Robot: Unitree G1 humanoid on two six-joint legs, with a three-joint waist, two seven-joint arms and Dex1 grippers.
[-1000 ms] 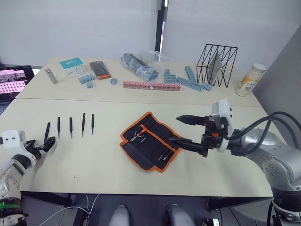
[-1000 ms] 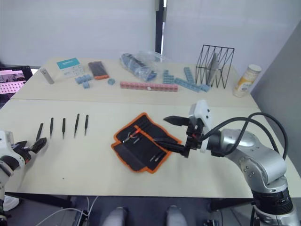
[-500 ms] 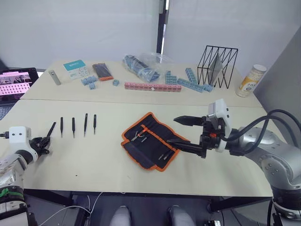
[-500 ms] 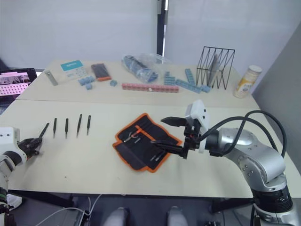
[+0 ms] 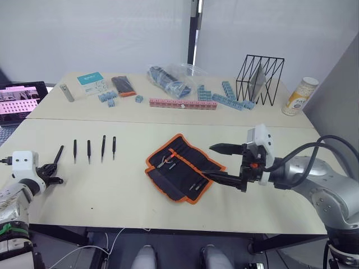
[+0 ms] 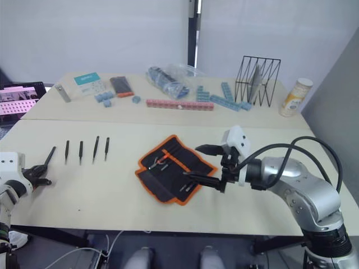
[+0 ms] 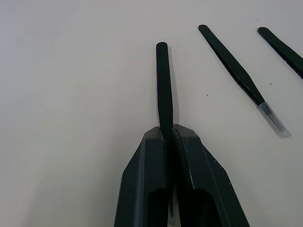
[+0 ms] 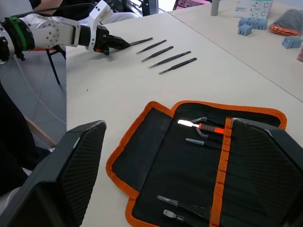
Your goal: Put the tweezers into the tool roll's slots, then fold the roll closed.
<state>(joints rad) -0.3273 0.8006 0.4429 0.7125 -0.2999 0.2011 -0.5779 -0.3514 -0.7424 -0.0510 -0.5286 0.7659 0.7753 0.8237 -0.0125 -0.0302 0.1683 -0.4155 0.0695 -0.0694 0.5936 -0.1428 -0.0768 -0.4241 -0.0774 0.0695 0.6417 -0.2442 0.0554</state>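
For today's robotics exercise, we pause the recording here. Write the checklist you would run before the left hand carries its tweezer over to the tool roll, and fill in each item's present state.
1. Left hand shut on the leftmost slim black pointed metal tweezer: ok.
2. Other four black tweezers lying apart in a row on the table, not dragged along: ok.
3. Black fabric tool roll with orange binding lying unfolded, inner face up: ok.
4. Free stitched slots on the roll: cannot tell; some already hold small tools.
5. Right hand open at the roll's edge, over the target area: not ok, may block the way.
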